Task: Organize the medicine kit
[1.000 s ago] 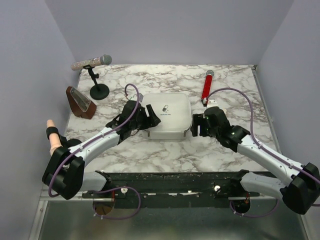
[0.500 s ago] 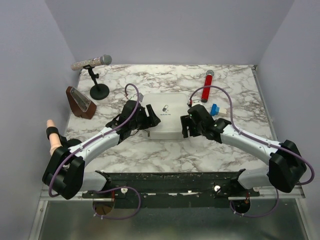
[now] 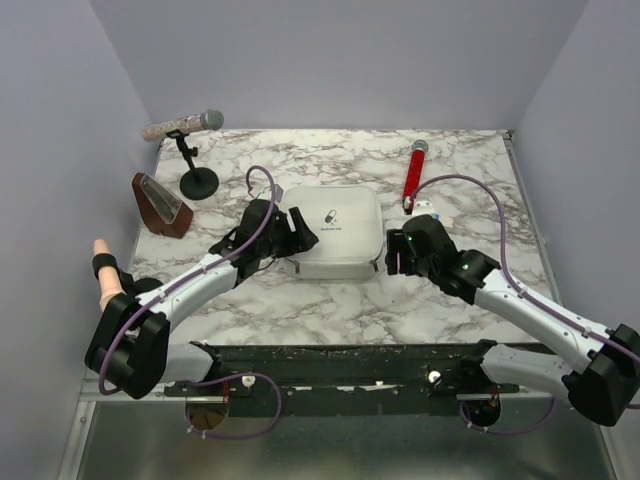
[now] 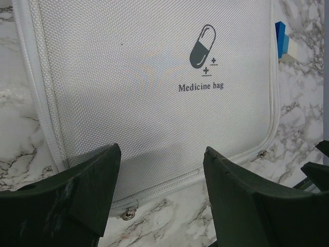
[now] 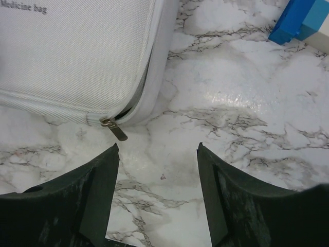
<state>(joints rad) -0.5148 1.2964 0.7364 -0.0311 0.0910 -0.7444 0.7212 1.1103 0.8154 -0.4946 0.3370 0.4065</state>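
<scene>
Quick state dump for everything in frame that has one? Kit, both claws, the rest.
medicine kit: lid down, flat on table; small gap at the zip pull corner.
left claw: open, empty, at the kit's edge.
right claw: open, empty, over table near the zip pull.
red cylinder: lying flat on table.
microphone: on its stand, tilted.

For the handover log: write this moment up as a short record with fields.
kit: medicine kit, white fabric bag, lid down, flat on the marble table
zipper: zipper pull at the kit's corner, ahead of the right jaws, not gripped
left jaws: open, poised at the kit's edge, not closed on it
right jaws: open, above bare marble, holding nothing
beside kit: blue block, red cylinder
</scene>
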